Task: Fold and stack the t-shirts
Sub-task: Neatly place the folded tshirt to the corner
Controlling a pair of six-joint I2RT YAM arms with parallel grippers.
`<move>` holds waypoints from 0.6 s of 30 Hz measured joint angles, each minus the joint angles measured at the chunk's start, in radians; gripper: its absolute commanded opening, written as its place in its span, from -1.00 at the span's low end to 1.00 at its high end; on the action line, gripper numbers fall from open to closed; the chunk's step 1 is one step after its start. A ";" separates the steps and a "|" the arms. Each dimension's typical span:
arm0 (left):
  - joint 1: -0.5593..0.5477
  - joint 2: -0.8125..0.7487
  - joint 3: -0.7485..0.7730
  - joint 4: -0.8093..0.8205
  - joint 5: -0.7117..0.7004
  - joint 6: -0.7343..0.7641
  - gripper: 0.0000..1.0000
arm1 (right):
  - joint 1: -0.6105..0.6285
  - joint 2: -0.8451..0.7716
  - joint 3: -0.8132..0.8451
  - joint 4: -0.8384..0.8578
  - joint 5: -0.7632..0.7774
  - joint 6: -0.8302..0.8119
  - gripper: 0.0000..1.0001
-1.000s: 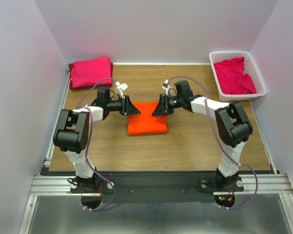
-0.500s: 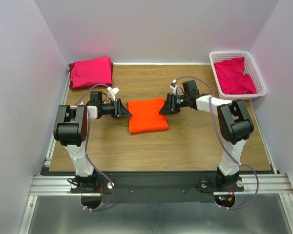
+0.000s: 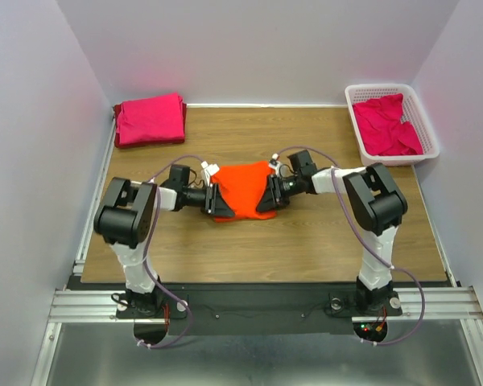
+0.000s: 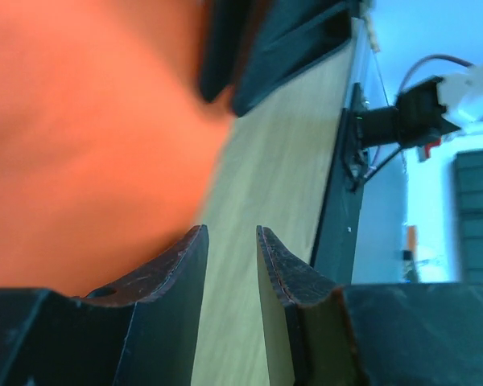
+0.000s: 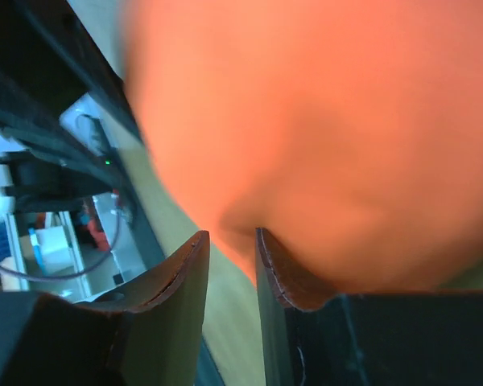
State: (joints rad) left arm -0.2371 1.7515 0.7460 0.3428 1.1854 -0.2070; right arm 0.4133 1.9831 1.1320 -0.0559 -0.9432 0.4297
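Note:
A folded bright orange t-shirt [image 3: 243, 181] lies mid-table. My left gripper [image 3: 216, 201] is at its near left corner and my right gripper [image 3: 268, 201] at its near right corner, both low on the wood and facing each other. In the left wrist view the gripper [image 4: 231, 231] is narrowly open with only wood in the gap, and the orange cloth [image 4: 88, 121] lies beside one finger. In the right wrist view the gripper [image 5: 231, 233] is narrowly open, with the orange cloth [image 5: 330, 121] against one finger. A folded magenta-pink t-shirt stack [image 3: 150, 118] sits at the far left.
A white lattice basket [image 3: 390, 87] at the far right corner holds crumpled magenta-pink t-shirts [image 3: 390, 125]. Grey walls close in the table's left, back and right sides. The right gripper's dark fingers [image 4: 274, 40] show at the top of the left wrist view.
Both grippers have moved nearer, from the shirt's far side edges down to its near corners. The shirt's near edge now looks narrower and bunched between them.

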 measured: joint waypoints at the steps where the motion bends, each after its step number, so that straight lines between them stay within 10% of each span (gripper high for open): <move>1: 0.010 0.064 0.003 -0.004 -0.017 0.001 -0.17 | -0.005 0.026 -0.011 -0.006 0.006 -0.009 -0.31; 9: 0.109 0.201 0.098 -0.172 0.055 0.051 -0.14 | -0.061 0.047 -0.024 -0.049 0.006 -0.088 -0.32; 18: 0.244 -0.091 0.120 -0.431 -0.064 0.297 0.17 | -0.006 -0.154 0.037 -0.153 0.168 -0.183 -0.12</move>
State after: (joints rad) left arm 0.0067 1.6608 0.8658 -0.0887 1.1217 0.0902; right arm 0.4076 1.8290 1.1690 -0.2089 -0.7753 0.2470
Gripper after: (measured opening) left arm 0.496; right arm 0.398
